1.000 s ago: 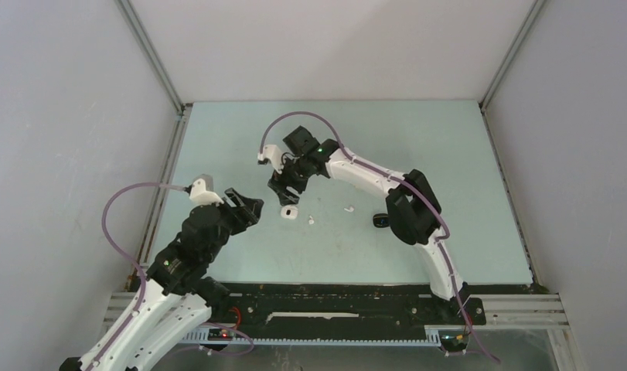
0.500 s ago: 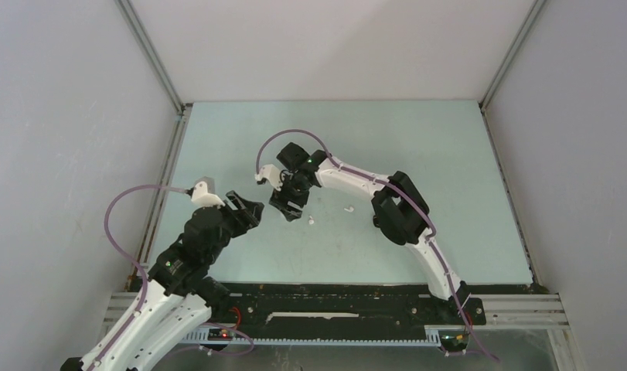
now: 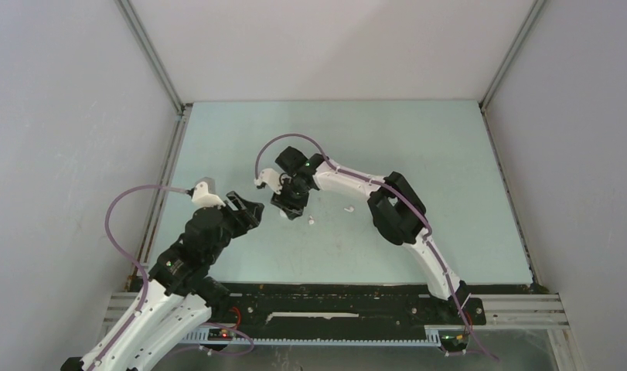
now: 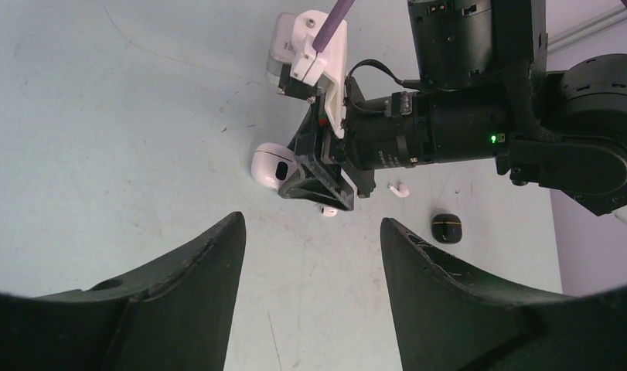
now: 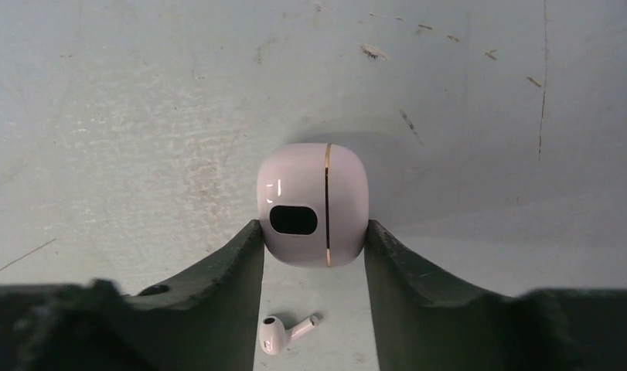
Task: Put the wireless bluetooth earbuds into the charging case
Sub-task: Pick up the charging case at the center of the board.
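The white pebble-like charging case (image 5: 314, 205), with a gold seam and a dark oval window, lies shut on the table. My right gripper (image 5: 313, 232) is shut on it, a fingertip pressing each side. One white stemmed earbud (image 5: 283, 334) lies just right of the case, also seen as earbud (image 4: 328, 210) and earbud (image 3: 311, 221). A second white earbud (image 3: 348, 208) lies further right. My left gripper (image 4: 311, 224) hangs open and empty left of the case (image 4: 271, 165), above bare table.
A small black case (image 4: 446, 228) with a gold line sits on the table to the right of the earbuds; the right arm hides it in the top view. Grey walls with metal rails (image 3: 165, 166) bound the pale green table.
My right gripper has come down and nearer onto the white case and its jaws have closed against the case's sides. The left arm has not moved.
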You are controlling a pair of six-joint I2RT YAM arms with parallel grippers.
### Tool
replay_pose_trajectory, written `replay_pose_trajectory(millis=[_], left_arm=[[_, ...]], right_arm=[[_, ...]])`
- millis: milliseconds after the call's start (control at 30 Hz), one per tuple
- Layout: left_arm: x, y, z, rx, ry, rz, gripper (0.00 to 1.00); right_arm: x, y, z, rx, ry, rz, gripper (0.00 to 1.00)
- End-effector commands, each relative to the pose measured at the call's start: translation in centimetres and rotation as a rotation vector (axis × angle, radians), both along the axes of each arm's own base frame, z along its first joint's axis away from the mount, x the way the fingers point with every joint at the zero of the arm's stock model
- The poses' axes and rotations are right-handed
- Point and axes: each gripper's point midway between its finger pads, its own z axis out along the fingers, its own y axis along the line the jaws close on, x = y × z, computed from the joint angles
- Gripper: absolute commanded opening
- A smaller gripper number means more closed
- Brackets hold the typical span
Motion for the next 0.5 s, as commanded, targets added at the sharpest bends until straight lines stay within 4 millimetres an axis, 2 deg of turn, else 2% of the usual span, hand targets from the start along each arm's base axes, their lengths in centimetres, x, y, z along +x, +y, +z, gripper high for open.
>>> replay_pose_trajectory(millis=[0, 133, 300, 367, 467], left_arm=[[0.3, -0.1, 0.2, -0.006, -0.009, 0.005, 0.70], [0.6, 0.0, 0.1, -0.004, -0.011, 0.013, 0.70], [1.4, -1.3, -0.4, -0.054, -0.019, -0.005, 0.69], [1.8, -2.9, -1.0, -0.088, -0.018, -0.062, 0.67], [2.1, -6.7, -0.4, -0.181, -0.074, -0.224, 0.63]], right_arm=[[-0.2, 0.2, 0.9, 0.013, -0.046, 0.037, 0.37], [-0.9, -1.3, 3.5, 0.014, -0.058, 0.040, 0.30], [-1.8, -5.0, 9.8, 0.114, -0.084, 0.005, 0.29], [-2.5, -6.5, 13.1, 0.183, -0.098, -0.006, 0.29], [-3.5, -8.5, 15.2, 0.232, -0.102, -0.025, 0.29]])
